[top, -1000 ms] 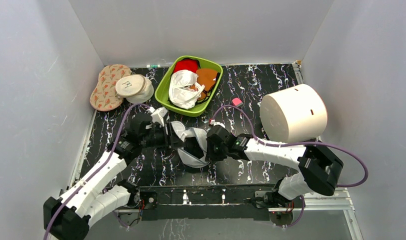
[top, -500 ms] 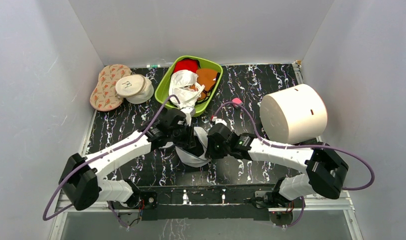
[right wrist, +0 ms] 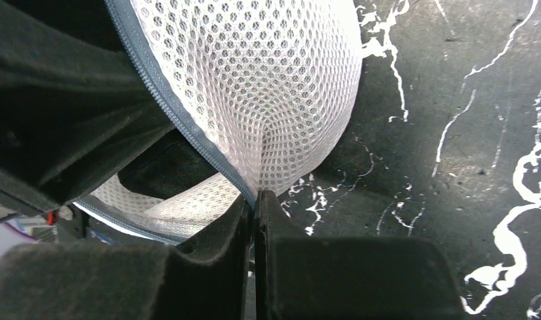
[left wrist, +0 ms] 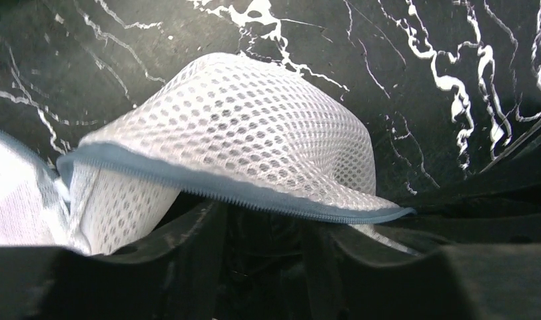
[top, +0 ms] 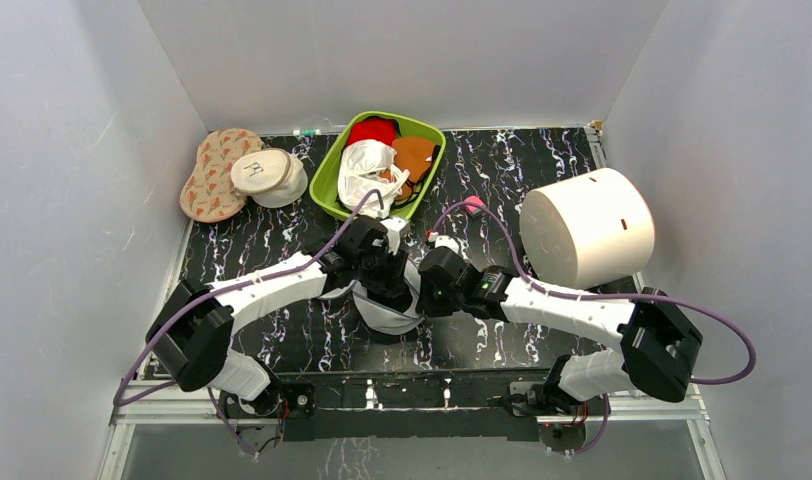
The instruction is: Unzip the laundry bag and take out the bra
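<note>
The laundry bag (top: 387, 314) lies open mid-table, white mesh with a grey-blue zipper rim. In the left wrist view its domed upper half (left wrist: 241, 133) arches over my left gripper (left wrist: 268, 220), whose fingers stand apart just under the zipper edge, over the dark inside. From above, that gripper (top: 387, 285) points down into the pouch. My right gripper (right wrist: 254, 197) is shut on the zipper rim of the mesh (right wrist: 268, 87) and sits at the pouch's right side (top: 418, 293). The black bra shows inside the pouch.
Behind the bag a green tray (top: 325, 185) holds white, red and orange garments. A large white cylinder (top: 587, 225) lies at the right. A cream cap (top: 262, 172) and a patterned pad (top: 210, 178) sit at the back left. A small pink object (top: 473, 204) lies near the tray.
My left arm has swung right, from beside the bag's left flap to inside the open pouch. The right gripper has kept its hold on the rim.
</note>
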`<state>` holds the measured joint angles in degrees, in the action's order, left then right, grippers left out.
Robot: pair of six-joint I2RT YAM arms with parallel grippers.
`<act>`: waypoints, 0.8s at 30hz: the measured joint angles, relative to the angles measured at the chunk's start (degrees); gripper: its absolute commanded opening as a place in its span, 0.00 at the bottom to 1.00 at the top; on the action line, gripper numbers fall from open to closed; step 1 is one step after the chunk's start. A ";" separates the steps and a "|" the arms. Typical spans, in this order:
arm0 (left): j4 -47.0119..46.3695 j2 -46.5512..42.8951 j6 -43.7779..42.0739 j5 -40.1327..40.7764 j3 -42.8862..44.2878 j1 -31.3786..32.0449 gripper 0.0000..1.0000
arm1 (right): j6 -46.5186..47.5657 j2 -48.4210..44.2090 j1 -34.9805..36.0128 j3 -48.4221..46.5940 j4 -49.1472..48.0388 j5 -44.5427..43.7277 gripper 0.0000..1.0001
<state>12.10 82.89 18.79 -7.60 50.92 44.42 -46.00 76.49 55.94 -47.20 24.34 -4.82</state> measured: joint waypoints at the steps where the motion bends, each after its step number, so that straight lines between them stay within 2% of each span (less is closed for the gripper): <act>1: -0.57 0.33 -1.31 -0.50 0.00 0.00 0.46 | 0.28 -0.02 -0.02 0.00 0.13 -0.17 0.00; 6: -4.31 0.63 -8.02 -4.85 -0.11 -0.39 0.47 | 4.79 -0.02 -0.09 -2.32 4.66 -2.80 0.00; 9: -9.94 -0.76 -9.97 -7.54 -2.64 -0.44 0.45 | 8.72 -0.02 -1.01 -4.57 5.95 -3.37 0.00; 12: -16.11 -4.17 -11.56 -10.12 -8.28 -0.50 0.49 | 12.50 0.00 -3.93 -5.64 5.79 -1.92 0.00; 15: -19.34 -5.09 -13.86 -12.68 -10.43 -0.90 0.51 | 16.44 0.46 -7.52 -5.84 5.66 0.35 0.00; 19: -21.00 -2.03 -16.46 -15.96 -9.01 -2.78 0.53 | 20.72 1.53 -9.60 -5.86 5.09 3.08 0.00; 24: -21.86 5.88 -19.76 -18.58 -4.68 -5.60 0.59 | 24.39 2.67 -10.80 -5.86 3.23 6.34 0.00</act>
<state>-9.76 88.77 -0.97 -26.17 46.24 38.83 -21.61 79.15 45.15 -53.06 27.57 1.52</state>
